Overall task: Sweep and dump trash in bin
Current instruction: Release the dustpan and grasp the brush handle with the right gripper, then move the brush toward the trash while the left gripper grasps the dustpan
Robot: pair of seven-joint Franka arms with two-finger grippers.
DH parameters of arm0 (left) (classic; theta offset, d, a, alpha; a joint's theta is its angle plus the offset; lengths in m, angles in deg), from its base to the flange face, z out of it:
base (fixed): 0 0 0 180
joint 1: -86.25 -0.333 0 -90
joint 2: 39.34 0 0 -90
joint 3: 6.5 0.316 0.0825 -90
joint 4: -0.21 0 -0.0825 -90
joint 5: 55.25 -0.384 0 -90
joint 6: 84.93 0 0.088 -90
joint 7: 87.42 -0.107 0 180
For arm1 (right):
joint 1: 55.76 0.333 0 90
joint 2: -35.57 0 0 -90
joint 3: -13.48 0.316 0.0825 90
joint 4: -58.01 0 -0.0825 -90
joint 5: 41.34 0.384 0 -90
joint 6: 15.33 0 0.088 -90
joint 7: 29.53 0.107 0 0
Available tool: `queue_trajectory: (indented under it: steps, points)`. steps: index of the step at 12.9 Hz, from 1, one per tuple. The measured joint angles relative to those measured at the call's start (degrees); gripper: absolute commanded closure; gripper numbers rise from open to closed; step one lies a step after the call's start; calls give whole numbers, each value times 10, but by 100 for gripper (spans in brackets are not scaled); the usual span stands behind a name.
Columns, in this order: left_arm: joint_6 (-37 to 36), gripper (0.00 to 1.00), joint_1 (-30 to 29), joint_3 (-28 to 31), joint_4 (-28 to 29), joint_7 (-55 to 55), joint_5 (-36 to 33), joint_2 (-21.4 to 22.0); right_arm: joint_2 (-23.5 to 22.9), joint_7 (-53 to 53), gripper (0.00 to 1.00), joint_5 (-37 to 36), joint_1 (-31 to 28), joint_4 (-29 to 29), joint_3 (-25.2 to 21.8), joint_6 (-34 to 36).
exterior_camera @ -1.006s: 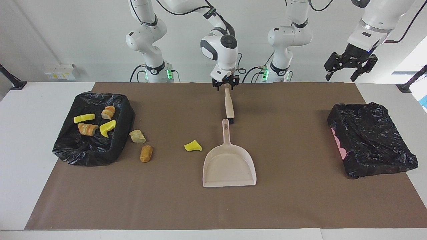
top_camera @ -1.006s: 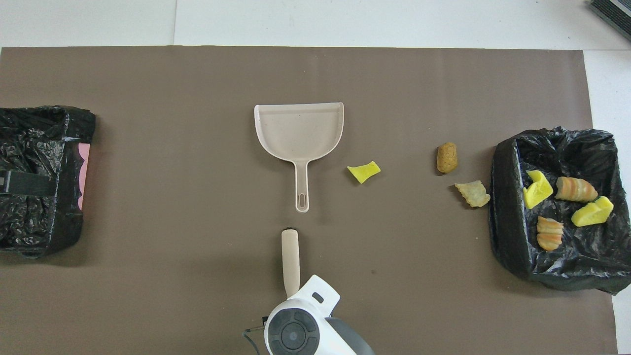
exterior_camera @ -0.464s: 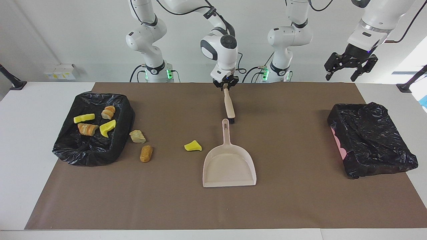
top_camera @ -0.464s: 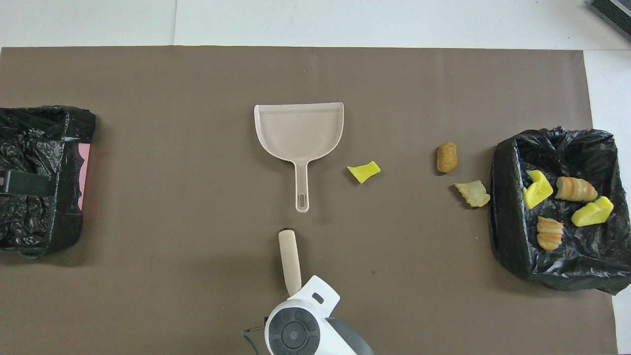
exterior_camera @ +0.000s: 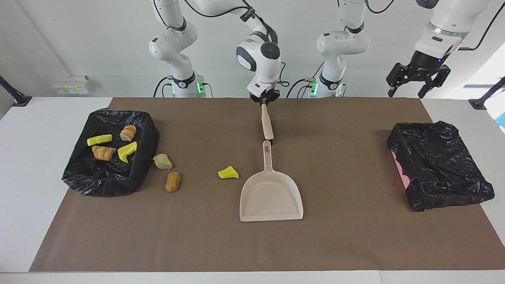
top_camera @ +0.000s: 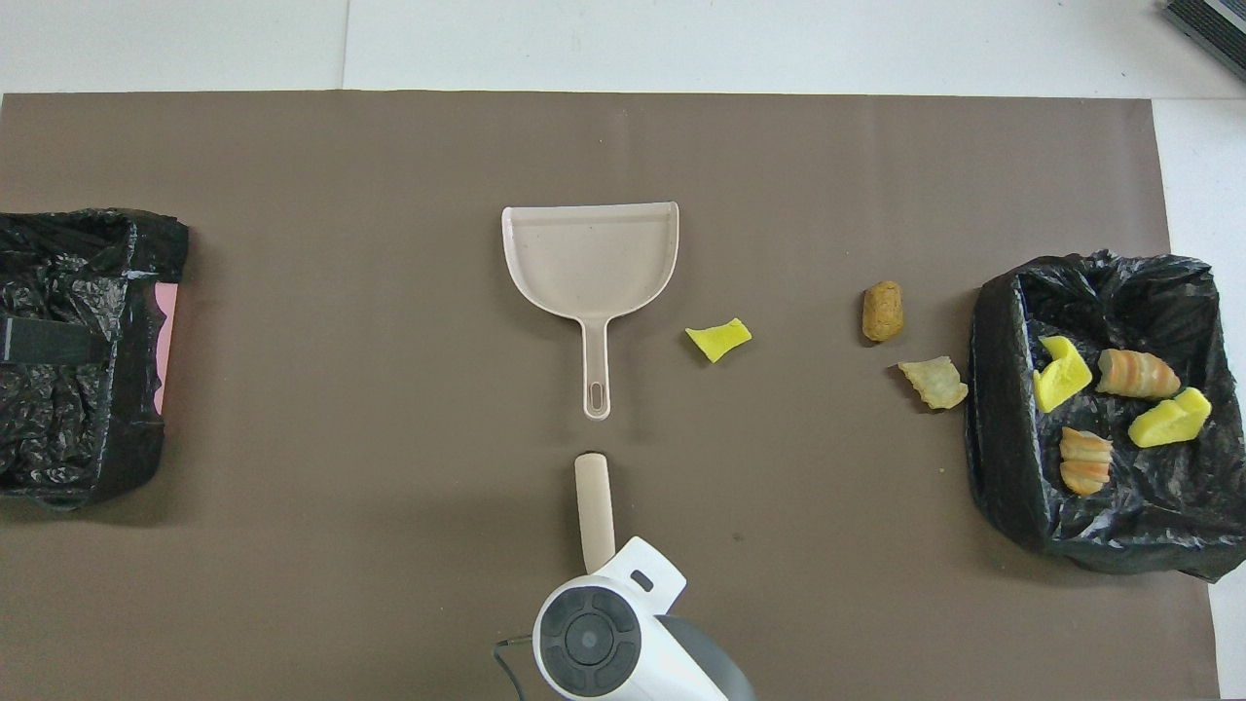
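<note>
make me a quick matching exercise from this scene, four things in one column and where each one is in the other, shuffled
Things:
1. brush
2. dustpan
3. brown lump
4. striped orange lump

Places:
A. loose on the brown mat beside the bin
B. in the bin at the right arm's end
C. flat on the mat, mid-table
D. held by the right gripper

Pairs: 1-D, 2-C, 3-A, 4-B
</note>
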Motion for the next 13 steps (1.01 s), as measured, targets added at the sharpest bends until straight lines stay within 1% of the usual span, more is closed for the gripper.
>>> queue_trajectory:
  steps: [4,6,8,10,13]
  points:
    - [21,0,8,-7,3,19,4,-8,39,0,100,-8,-98,2,-4,75]
    - [28,0,34,-9,7,55,7,-17,48,-15,100,-24,-151,2,-5,93]
    - [65,0,84,-11,10,119,8,-40,58,-49,100,-62,-194,3,-6,109]
    - [105,0,130,-14,13,162,14,-66,68,-76,100,-119,-223,5,-6,126]
    - [154,0,171,-14,13,216,29,-97,71,-102,100,-192,-269,6,-6,138]
